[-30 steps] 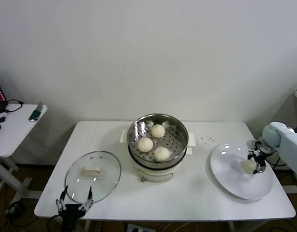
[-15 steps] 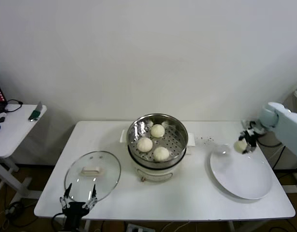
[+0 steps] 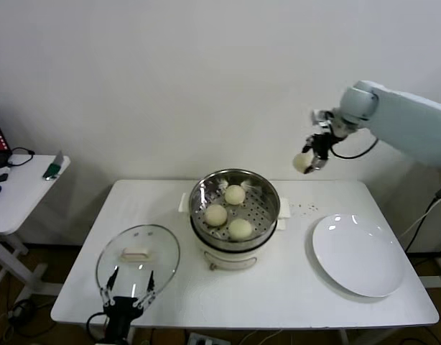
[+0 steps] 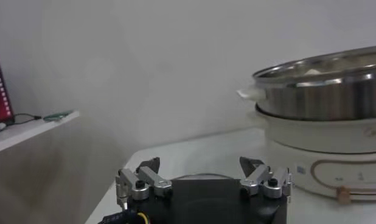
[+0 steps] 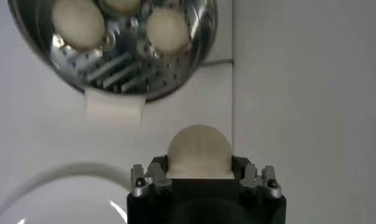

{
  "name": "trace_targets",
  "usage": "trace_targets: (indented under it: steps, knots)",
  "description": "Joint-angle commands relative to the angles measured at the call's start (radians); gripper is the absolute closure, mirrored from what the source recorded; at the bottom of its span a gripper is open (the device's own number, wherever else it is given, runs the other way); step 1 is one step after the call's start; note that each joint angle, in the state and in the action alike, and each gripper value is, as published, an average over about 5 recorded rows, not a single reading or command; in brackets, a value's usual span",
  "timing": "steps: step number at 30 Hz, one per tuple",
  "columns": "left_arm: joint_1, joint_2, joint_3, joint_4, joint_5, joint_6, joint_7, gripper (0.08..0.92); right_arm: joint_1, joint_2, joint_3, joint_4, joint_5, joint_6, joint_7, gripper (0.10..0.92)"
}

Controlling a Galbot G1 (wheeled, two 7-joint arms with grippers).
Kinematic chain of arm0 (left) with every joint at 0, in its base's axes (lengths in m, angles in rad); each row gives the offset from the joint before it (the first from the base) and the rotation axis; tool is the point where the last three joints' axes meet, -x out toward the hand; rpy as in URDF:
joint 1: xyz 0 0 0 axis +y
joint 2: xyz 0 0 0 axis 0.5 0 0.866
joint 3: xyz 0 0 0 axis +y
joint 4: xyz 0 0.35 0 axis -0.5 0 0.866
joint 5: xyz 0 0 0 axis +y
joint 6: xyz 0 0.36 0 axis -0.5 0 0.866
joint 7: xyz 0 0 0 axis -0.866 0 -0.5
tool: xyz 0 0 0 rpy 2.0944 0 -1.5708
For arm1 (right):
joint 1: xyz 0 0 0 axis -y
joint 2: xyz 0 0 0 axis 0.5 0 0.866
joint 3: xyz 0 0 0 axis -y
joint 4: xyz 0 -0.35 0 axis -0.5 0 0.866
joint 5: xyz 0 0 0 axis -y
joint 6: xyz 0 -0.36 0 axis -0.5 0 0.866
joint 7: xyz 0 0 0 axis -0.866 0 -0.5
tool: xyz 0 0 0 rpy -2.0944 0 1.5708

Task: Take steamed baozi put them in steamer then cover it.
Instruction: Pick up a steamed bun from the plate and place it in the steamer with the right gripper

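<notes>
the right gripper [image 3: 305, 162] is now high in the air, to the right of the steamer [image 3: 234, 208] and above the table [image 3: 292, 273], with the fourth baozi [image 3: 301, 162] clamped between its fingers. one second ago it was low on the white plate [image 3: 358, 253], gripping that baozi there. the left gripper [image 3: 129, 290] is now a little nearer to the cover [image 3: 138, 261].

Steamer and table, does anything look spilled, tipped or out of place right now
Nothing stands out. The steamer sits level with three baozi inside, the cover lies flat on the table, and the plate is bare. The right pincer holds the fourth baozi aloft; the left pincer waits open by the cover.
</notes>
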Motion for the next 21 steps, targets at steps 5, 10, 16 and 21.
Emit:
trace_targets:
  steps: [5,10,16,21]
  knots:
    - [-0.002,0.004,0.029,-0.025,0.024,-0.001,-0.002,0.177,0.145,0.239,-0.255,0.194,0.377,-0.137,0.12,0.355]
    - [-0.004,0.009,0.027,-0.021,0.026,-0.003,-0.002,0.177,0.091,0.244,-0.276,0.219,0.343,-0.152,0.156,0.355]
    - [-0.004,0.012,0.023,-0.015,0.023,-0.005,-0.002,0.177,0.016,0.261,-0.28,0.195,0.301,-0.155,0.172,0.355]
    - [-0.013,0.009,0.021,-0.008,0.022,-0.005,-0.002,0.177,-0.031,0.286,-0.272,0.152,0.287,-0.152,0.175,0.355]
